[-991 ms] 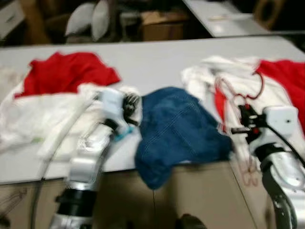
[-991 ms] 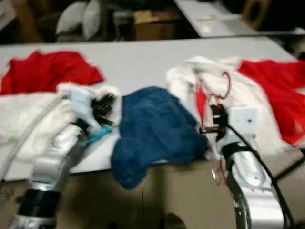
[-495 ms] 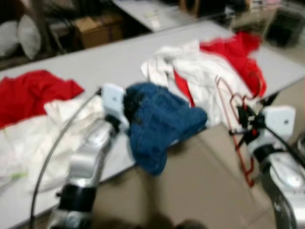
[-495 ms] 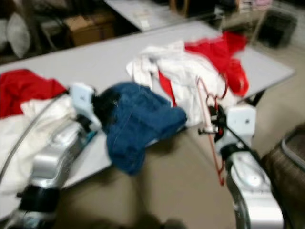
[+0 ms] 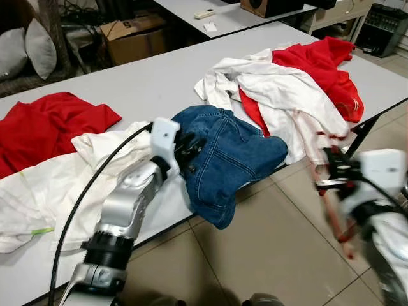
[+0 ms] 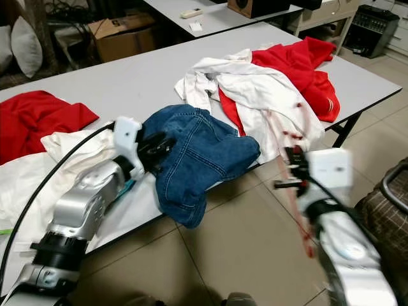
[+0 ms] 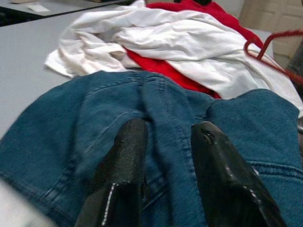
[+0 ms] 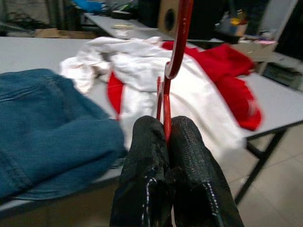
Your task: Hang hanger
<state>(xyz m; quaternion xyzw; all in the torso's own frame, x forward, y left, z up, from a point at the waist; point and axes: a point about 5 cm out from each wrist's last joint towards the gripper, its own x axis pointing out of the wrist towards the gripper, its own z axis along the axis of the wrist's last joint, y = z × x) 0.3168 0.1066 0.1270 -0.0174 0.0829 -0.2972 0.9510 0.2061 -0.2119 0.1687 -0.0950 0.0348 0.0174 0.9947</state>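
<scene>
A thin red hanger [image 8: 177,42] is pinched between the fingers of my right gripper [image 8: 166,125], which is shut on its wire. That gripper [image 5: 331,176] is blurred and sits off the front edge of the grey table [image 5: 153,76], over the tiled floor. The hanger [image 6: 297,213] trails down below it as a red streak. My left gripper [image 5: 189,153] rests on a heap of blue jeans [image 5: 236,159] at the table's front edge. Its fingers [image 7: 120,170] stand apart, open, with a denim fold lying between them.
White and red clothes [image 5: 287,95] are piled at the table's right end. A red garment [image 5: 51,124] and a white one [image 5: 38,185] lie at its left. A black table leg [image 5: 360,127] stands near my right arm. A cardboard box [image 5: 134,38] sits behind the table.
The view has swung round. My right gripper has carried the hanger off the white clothes and out past the table's edge. The left gripper has moved from the white cloth onto the jeans.
</scene>
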